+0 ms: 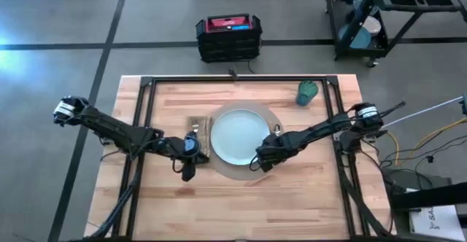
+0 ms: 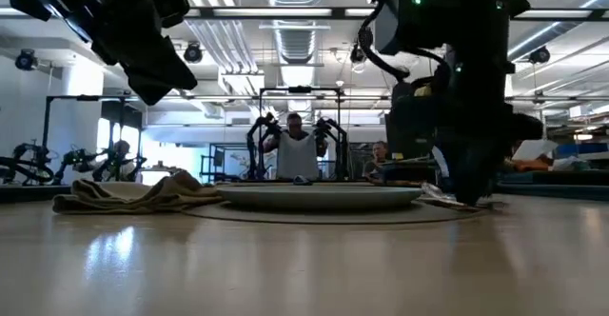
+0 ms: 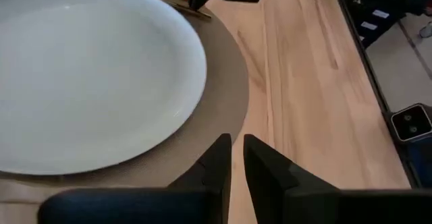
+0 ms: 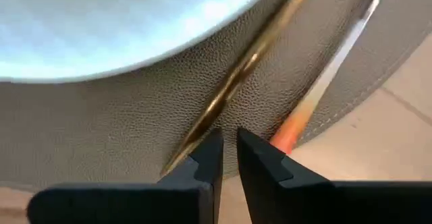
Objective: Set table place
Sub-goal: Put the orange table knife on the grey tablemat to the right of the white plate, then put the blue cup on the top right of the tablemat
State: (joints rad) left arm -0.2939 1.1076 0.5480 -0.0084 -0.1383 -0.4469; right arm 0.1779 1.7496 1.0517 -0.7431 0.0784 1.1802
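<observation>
Tan mat (image 1: 235,175) mid-table (image 1: 306,198), pale plate (image 1: 239,134) centred on it, napkin (image 1: 197,127) just left of the plate, cup (image 1: 307,92) well apart toward the far right corner. On the mat's right margin beside the plate: knife (image 4: 331,75) with orange handle and gold-stemmed utensil (image 4: 236,75), side by side, long axes running away from the right gripper (image 4: 229,140), near ends flanking its tips. Fingers there pressed nearly together, pinching nothing visible. Left gripper (image 3: 236,143) by the napkin, likewise closed and empty. Nearer arm by far: the right. Probably calls for spreading before straddling either handle.
</observation>
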